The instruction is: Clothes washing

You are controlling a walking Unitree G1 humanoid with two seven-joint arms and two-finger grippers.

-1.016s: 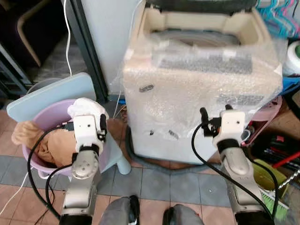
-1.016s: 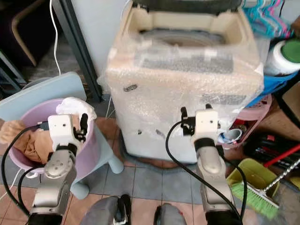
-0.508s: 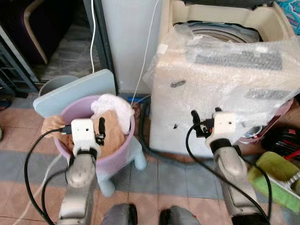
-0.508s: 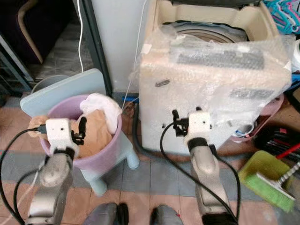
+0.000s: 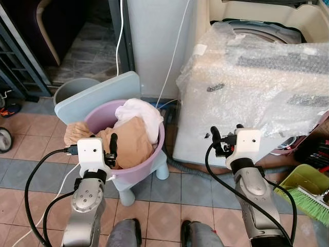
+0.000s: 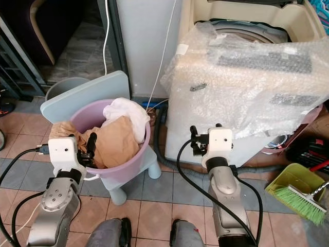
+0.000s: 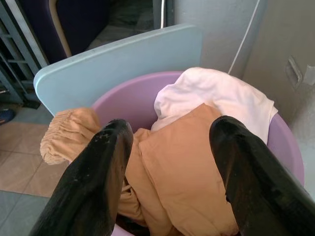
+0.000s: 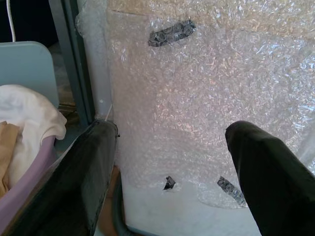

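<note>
A purple basin [image 5: 154, 153] stands on a light blue stool [image 5: 162, 170] left of the washing machine. It holds a tan garment [image 5: 131, 145] with a white one [image 5: 142, 110] behind it, and more tan cloth [image 5: 76, 135] hangs over its left rim. My left gripper [image 7: 170, 132] is open just before the basin's near rim, touching no cloth. The top-loading washing machine [image 5: 267, 82] is wrapped in bubble wrap, and its drum opening [image 5: 262, 33] is uncovered. My right gripper [image 5: 226, 129] is open in front of the machine's front wall, holding nothing.
A light blue board [image 5: 97, 93] leans behind the basin, with a grey bucket [image 5: 71, 90] beyond it. A white cable [image 5: 177, 46] hangs between the wall and the machine. A grey hose [image 5: 198, 172] lies on the tiles. A green dustpan and brush [image 5: 308, 188] sit at the right.
The whole picture has shifted right, so the camera has swung left: the basin now sits nearer the middle. Both arms have moved too, with fingers open.
</note>
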